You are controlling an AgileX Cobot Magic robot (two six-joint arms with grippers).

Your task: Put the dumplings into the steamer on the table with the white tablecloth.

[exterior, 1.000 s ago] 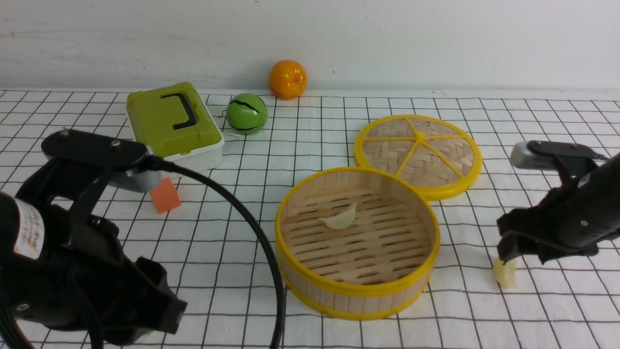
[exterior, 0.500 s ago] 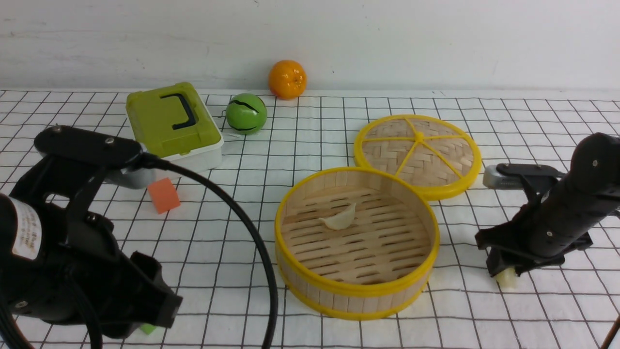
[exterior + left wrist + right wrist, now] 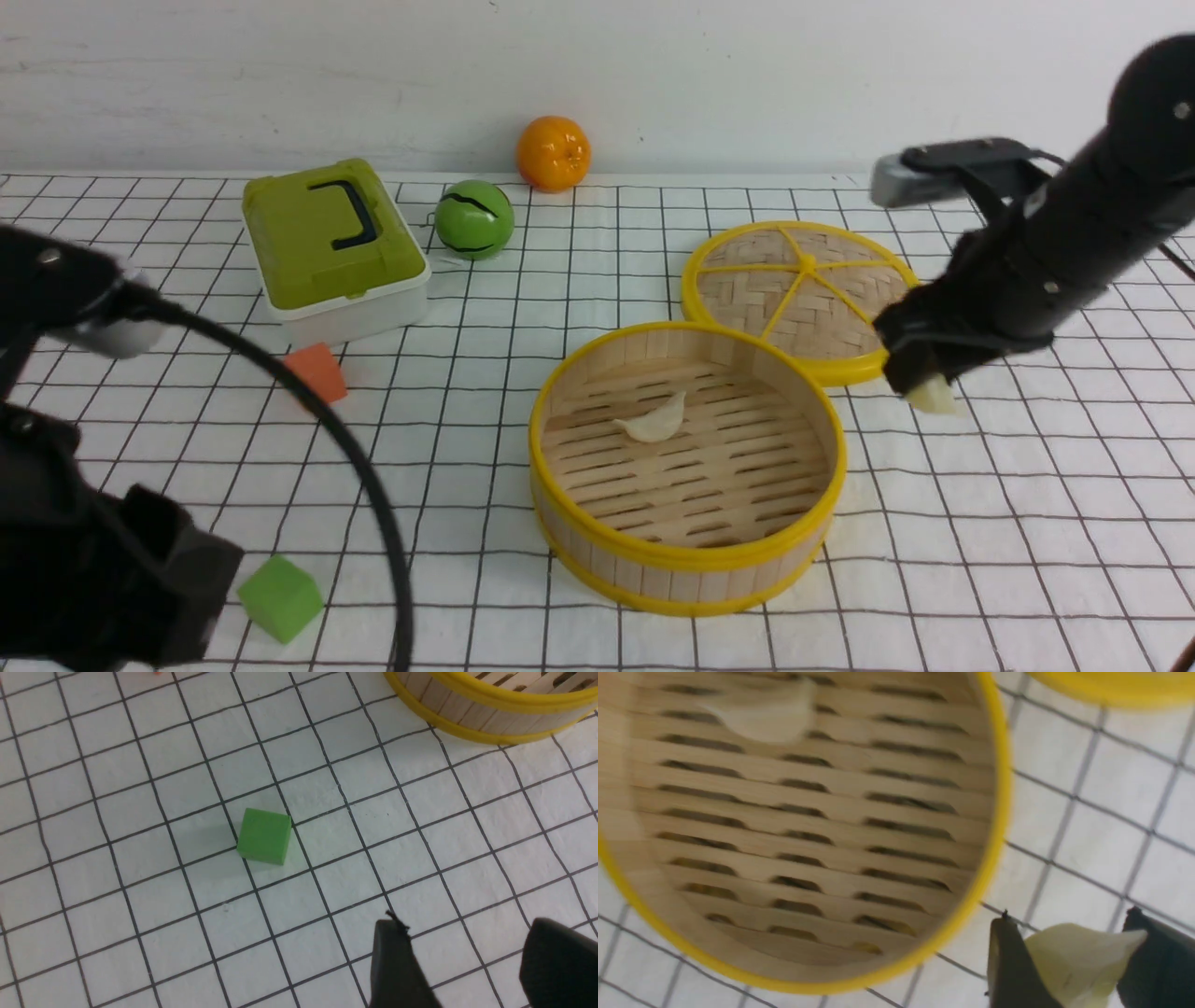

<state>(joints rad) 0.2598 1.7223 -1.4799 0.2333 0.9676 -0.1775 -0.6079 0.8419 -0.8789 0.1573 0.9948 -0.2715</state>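
Grip was solid: the right gripper was clamped on a small cream-white, glossy crescent dumpling, the pale pleated piece pinched between both black fingers in the right wrist view. That catch hung above the cloth, just off the right-hand rim of the round bamboo steamer with its yellow plastic rims, and outside it. On the slatted floor lay the second dumpling, toward the back left of the basket. Touching the steamer's far rim sat a flat woven bamboo disc with yellow spokes. Over on the other side, the left gripper hovered high with its fingers parted and nothing between them, near a green cube on the white black-gridded tablecloth covering the table. Farther back stood an orange cube, a green lidded box with a black handle, a green striped ball and a round orange fruit.
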